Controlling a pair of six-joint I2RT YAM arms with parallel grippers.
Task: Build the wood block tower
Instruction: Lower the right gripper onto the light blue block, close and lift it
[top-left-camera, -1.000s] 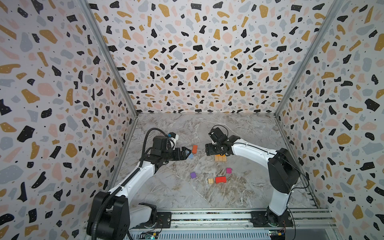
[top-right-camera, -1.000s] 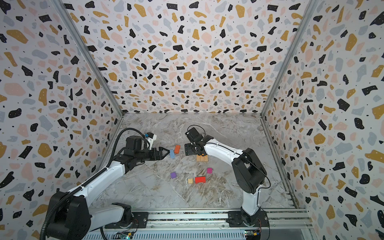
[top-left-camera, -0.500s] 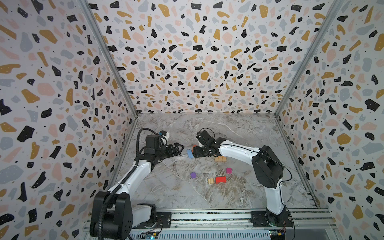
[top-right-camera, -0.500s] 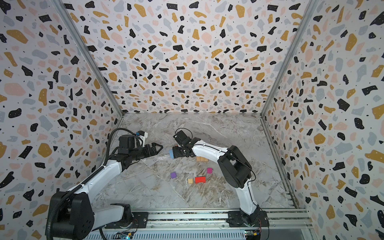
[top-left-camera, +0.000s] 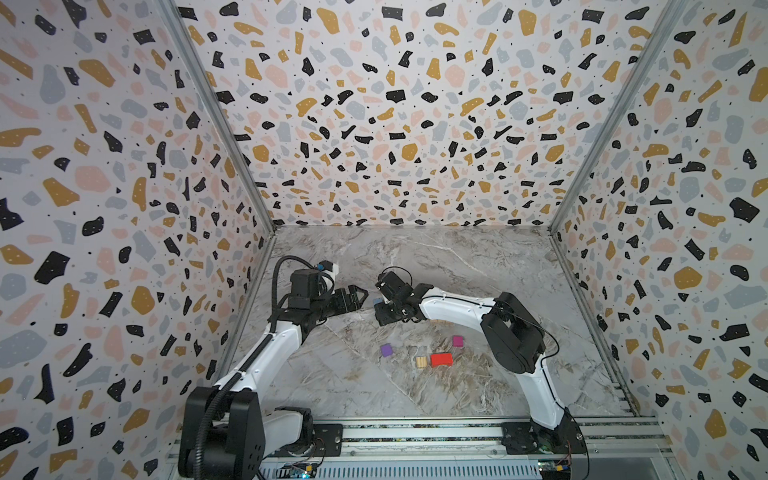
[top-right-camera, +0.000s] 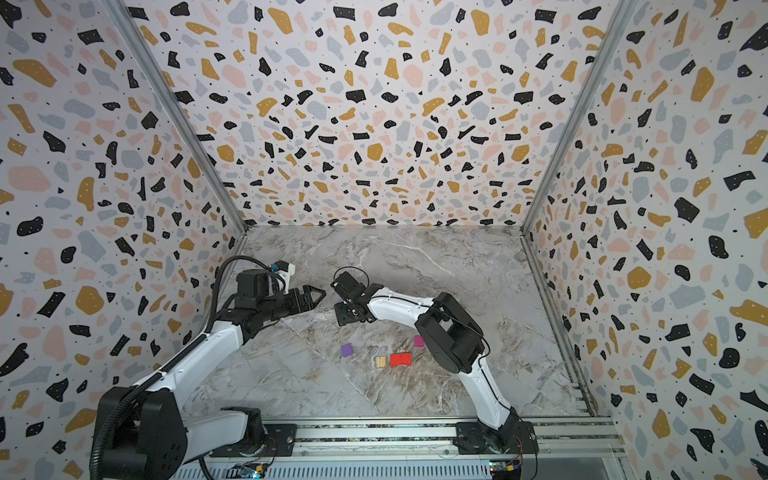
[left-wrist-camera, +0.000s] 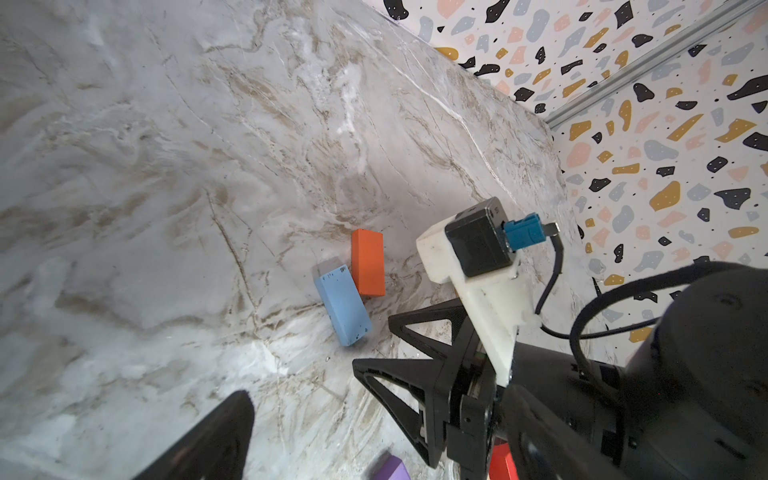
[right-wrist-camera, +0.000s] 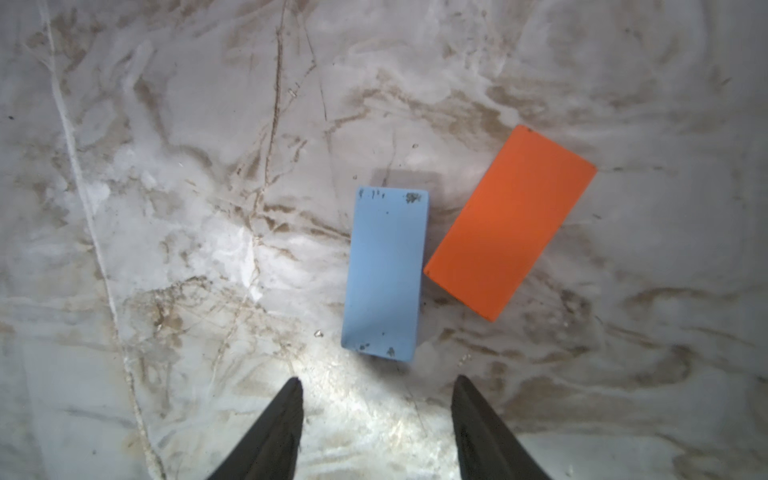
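Top views first: no tower up yet, its pieces lie loose on the marble table (top-left-camera: 478, 257). The purple cube (top-left-camera: 386, 350), tan block (top-left-camera: 421, 362), red block (top-left-camera: 441, 359) and magenta cube (top-left-camera: 457, 341) sit front-centre. R arm reaches across the middle, elbow bent, wrist tipped down, with the right gripper (top-left-camera: 382, 316) low over the blue block (top-left-camera: 377, 301). L arm's forearm runs about level. The left gripper (top-right-camera: 318, 296) is spread wide, empty, pointing at its partner from near by.

Left wrist cam: blue block (left-wrist-camera: 343, 305) lies flat, orange block (left-wrist-camera: 368, 262) right against it or nearly. The right gripper (left-wrist-camera: 371, 344) hangs just off the blue's end.

Right wrist cam: jaws at a middling gap, nothing between 'em. The blue block sits just ahead of the tips, orange's corner at its long side.

Handling, I reckon: painted wood, light, rigid, prob. a bit slick. Pinch across the short width, mid-length. Orange crowds one flank, so there's little room for that finger.
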